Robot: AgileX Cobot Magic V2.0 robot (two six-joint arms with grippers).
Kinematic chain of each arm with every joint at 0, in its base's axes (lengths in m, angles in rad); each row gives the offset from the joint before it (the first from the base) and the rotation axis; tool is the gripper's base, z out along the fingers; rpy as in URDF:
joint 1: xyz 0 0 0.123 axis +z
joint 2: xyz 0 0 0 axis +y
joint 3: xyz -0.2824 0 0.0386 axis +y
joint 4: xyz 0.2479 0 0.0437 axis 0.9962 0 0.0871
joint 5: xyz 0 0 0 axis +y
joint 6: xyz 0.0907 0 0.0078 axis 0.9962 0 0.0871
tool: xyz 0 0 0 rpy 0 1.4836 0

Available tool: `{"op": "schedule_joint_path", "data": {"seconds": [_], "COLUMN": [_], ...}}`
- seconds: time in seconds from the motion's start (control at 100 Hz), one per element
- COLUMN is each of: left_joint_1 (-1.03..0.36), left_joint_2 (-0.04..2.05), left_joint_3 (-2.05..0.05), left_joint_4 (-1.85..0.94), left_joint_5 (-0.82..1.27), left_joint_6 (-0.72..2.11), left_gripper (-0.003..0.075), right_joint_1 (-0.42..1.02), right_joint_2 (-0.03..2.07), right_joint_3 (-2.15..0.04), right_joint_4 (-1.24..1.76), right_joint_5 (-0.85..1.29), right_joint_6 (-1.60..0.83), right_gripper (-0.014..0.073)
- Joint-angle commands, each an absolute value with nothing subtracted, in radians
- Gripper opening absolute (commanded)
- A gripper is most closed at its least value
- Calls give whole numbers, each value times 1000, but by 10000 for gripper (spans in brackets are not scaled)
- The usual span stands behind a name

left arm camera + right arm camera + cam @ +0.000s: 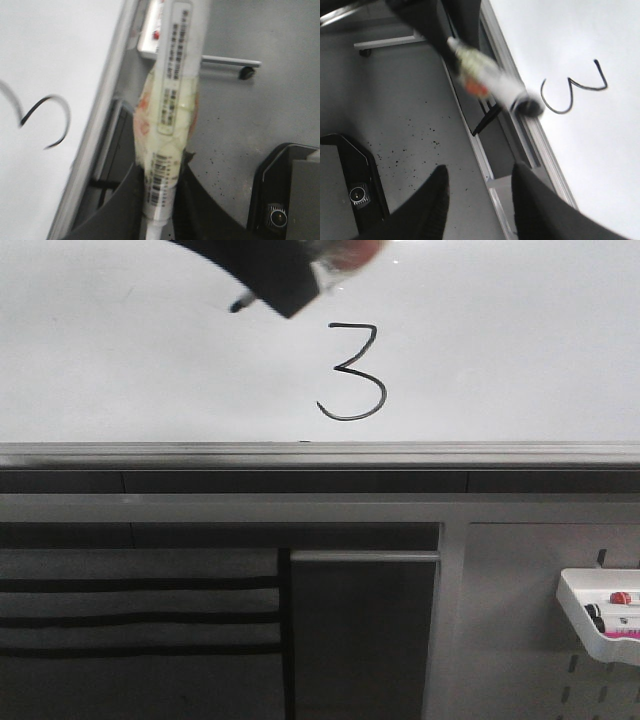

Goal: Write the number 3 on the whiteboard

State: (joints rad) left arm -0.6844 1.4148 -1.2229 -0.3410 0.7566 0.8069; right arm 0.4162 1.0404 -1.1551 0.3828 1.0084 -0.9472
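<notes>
The whiteboard (120, 360) is smooth, shiny and white. The 3 (353, 373) on it is black ink. The rail (320, 455) under the board looks like dull grey metal. The marker (172, 110) is pale plastic wrapped in clear shiny tape with paper labels. The tray (585, 625), lower right, is white plastic. The floor (405, 110) is matt grey with dark specks.

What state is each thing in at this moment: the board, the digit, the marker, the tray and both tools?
whiteboard: upright, carries one drawn mark.
number 3: fully drawn in black.
marker: uncapped, held in the left tool, tip off the board.
left tool: shut on the marker.
right tool: open, holding nothing.
marker tray: hanging on the panel below, with markers lying in it.
</notes>
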Motion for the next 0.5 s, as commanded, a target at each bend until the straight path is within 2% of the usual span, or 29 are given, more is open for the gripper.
{"op": "schedule_joint_path", "data": {"seconds": [0.0, 0.25, 0.49], "left_joint_1": [-588, -309, -198], "left_joint_2": [1385, 1385, 1385], "left_joint_3": [-1224, -1058, -956], "left_joint_4": [-348, -406, -552], "left_joint_5": [685, 471, 241], "left_joint_6": [709, 571, 571], "left_gripper": [-18, -18, -18], "right_joint_1": [355, 267, 267], "right_joint_2": [993, 976, 976], "right_joint_3": [-1184, -1184, -1184], "right_joint_4": [403, 403, 419], "right_joint_5": [983, 1040, 1054], "right_joint_6": [-900, -897, -896], "right_gripper": [262, 257, 257]}}
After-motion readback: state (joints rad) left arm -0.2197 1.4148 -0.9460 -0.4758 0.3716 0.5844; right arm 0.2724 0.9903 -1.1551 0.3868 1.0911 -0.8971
